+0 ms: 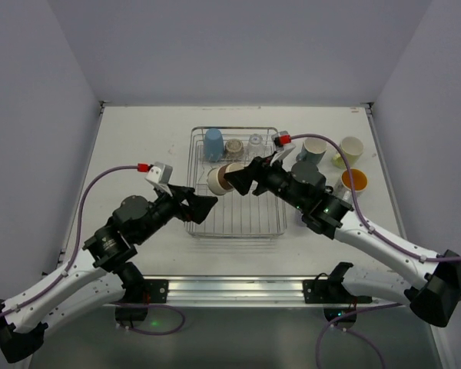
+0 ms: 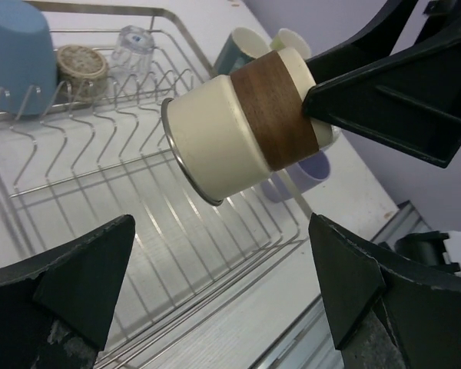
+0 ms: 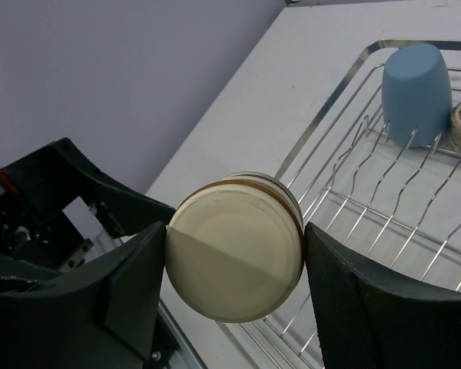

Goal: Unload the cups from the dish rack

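Tumbler (image 2: 246, 123), cream with a brown band, lying on its side above the dish rack (image 1: 238, 233) and apparently clear of the wires; pinched across one end between both fingers of the right gripper (image 3: 235, 261), jaws part-closed and pressed to its sides. Left gripper (image 1: 206, 204) spread wide and empty, poised at the rack's near-left edge with the tumbler's free end facing into its gap; looks like either a hand-over or a carry-out to the table (image 1: 138, 138).

For a hand-over: bring the free end squarely between the left fingers, close on the cream part ahead of the band, and release the right side only once the left grip is firm; smooth round wall, so likely to roll or slip under a shallow pinch. For a carry-out: lift before swinging, hold level, set down upright on bare table.

Left in the rack along the far row: light blue cup (image 1: 213, 144) upside down, speckled beige cup (image 1: 233, 146) beside it, clear glass (image 1: 255, 143) next; upright prongs just in front of them, so worth a straight lift. Already out, right of the rack: dark teal mug (image 1: 313, 150), pale cup with yellow-green lining (image 1: 352, 150), orange-lined cup (image 1: 353, 181), lavender cup (image 2: 311, 173); crowded there, with the right arm stretched alongside, so little room for another set-down without a knock.
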You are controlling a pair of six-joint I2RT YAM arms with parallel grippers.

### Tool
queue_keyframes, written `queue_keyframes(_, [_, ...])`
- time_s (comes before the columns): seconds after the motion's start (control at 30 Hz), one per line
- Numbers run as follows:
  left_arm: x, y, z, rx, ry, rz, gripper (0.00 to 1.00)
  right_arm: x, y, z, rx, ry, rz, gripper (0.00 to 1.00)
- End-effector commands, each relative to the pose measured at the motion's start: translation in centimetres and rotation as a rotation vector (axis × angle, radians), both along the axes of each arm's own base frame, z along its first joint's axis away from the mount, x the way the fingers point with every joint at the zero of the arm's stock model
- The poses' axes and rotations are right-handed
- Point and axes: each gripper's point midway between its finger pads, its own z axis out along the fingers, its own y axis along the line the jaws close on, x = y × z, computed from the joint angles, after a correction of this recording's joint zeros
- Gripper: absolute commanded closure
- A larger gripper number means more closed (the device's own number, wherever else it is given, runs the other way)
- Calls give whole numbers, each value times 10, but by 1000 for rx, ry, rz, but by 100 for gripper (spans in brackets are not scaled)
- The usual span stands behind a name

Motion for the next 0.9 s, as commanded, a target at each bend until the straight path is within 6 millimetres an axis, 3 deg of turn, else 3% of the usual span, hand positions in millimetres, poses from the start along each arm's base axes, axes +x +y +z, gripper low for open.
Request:
queue_keyframes(0.0, [-11, -22, 30, -183, -38, -105, 2, -18, -2, 43, 222, -33, 78, 65])
queue_keyframes(0.23, [-25, -35, 55, -308, -93, -211, 2, -47, 5, 55, 329, -3, 234, 64])
queue_keyframes(0.4, [-34, -35, 72, -362, -147, -257, 7, -59, 21, 49, 394, 71, 348, 64])
queue_keyframes(0.6, [-41, -23, 93, -436, -220, -244, 45, -65, 28, 53, 511, 100, 420, 58])
queue_keyframes(0.7, [-42, -17, 104, -474, -260, -230, 82, -68, 33, 55, 569, 112, 470, 44])
queue_keyframes(0.8, [-40, -15, 112, -482, -278, -219, 96, -67, 34, 58, 611, 131, 484, 21])
queue_keyframes(0.87, [-39, -14, 121, -466, -299, -206, 99, -62, 33, 53, 618, 148, 457, 8])
